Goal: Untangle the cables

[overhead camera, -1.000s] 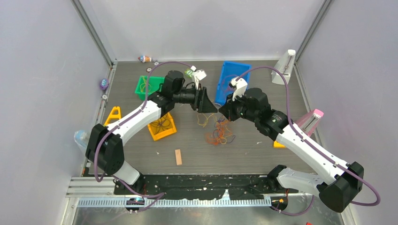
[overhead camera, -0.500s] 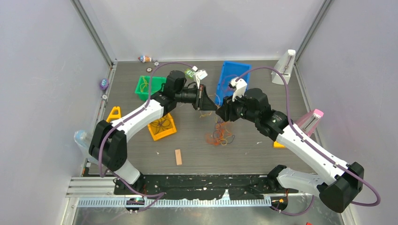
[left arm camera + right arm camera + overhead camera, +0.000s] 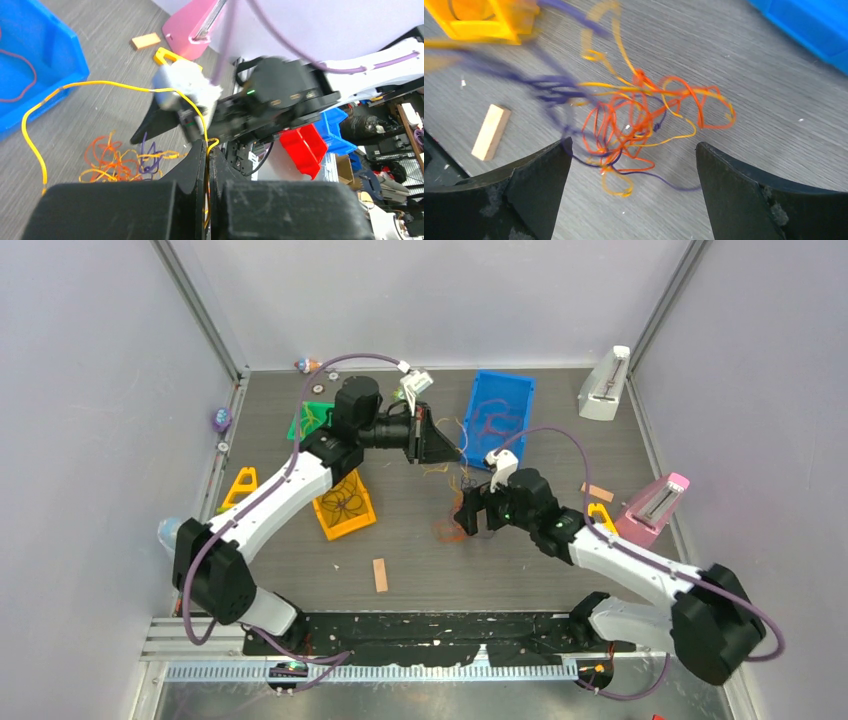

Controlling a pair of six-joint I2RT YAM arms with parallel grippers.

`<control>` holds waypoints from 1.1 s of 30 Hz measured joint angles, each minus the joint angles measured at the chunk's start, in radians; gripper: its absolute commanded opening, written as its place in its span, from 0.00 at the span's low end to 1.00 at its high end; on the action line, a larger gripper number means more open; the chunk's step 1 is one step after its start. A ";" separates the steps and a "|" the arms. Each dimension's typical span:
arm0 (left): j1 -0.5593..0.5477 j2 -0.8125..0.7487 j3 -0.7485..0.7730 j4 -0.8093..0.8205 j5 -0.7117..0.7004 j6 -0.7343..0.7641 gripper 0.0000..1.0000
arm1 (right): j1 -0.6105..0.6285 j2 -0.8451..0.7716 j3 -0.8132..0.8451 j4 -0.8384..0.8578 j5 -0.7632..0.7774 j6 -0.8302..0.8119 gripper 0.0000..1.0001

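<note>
The cables [image 3: 452, 528] lie as a loose tangle of orange, yellow and dark purple strands on the grey table [image 3: 420, 570]. My right gripper [image 3: 634, 150] hangs open just above the tangle [image 3: 639, 122], with one finger on either side and nothing held. In the top view, this right gripper [image 3: 468, 520] is at the pile's right edge. My left gripper [image 3: 209, 145] is shut on one yellow cable [image 3: 100, 84]. That cable loops away over the table toward the tangle [image 3: 117, 160]. From above, the left gripper [image 3: 450, 452] is raised, beyond the pile.
A blue bin [image 3: 520, 390] with a reddish strand in it stands at the back. A yellow bin [image 3: 345, 505] with dark wires and a green bin [image 3: 312, 420] stand left. A wooden block [image 3: 380, 574] lies near. A pink object [image 3: 655, 505] and a white one [image 3: 605, 375] stand right.
My right gripper opened, let go and drew back toward the near side, down over the tangle. My left gripper shut on the yellow cable and pulled straight up.
</note>
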 measured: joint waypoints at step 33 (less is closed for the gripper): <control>0.509 -0.006 0.167 -0.223 -0.354 -0.054 0.00 | -0.250 -0.457 -0.212 -0.214 0.485 0.384 0.05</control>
